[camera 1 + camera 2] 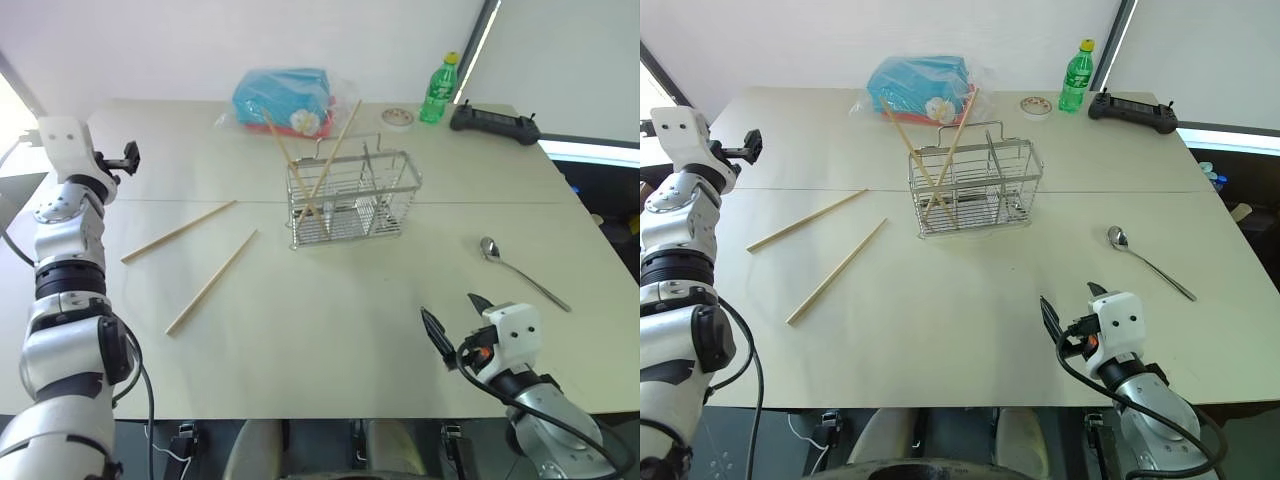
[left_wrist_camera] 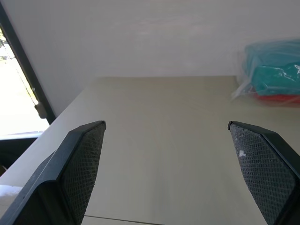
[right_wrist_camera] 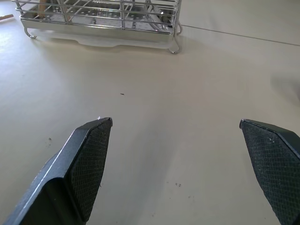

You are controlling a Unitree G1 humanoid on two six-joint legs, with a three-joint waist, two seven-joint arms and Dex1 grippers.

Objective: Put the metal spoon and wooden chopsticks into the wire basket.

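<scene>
From the head views, the wire basket (image 1: 352, 197) stands upright near the middle of the pale table (image 1: 330, 330). Two wooden chopsticks (image 1: 312, 178) lean crossed inside its left compartment, their tips rising above the rim. Two more chopsticks (image 1: 195, 262) lie flat on the table to the left of the basket, apart from each other and well apart from it. The metal spoon (image 1: 521, 274) lies on the table to the right of the basket, bowl toward the basket side, handle running toward the near right edge. Behind the basket sit a blue plastic-wrapped package (image 1: 284, 100), a green bottle (image 1: 438, 90), a small round tin (image 1: 398, 117) and a black controller (image 1: 494, 124). The right tool (image 1: 458, 318) hovers low over the near right part of the table, fingers spread and holding nothing, near the spoon but not touching it. The left arm is raised at the table's far left edge.

In the left wrist view, the left tool (image 2: 168, 173) is spread wide over bare table, empty, with the blue package off to one side.

In the right wrist view, the right tool's fingers stand wide apart and empty over the table, with the basket's base ahead.
</scene>
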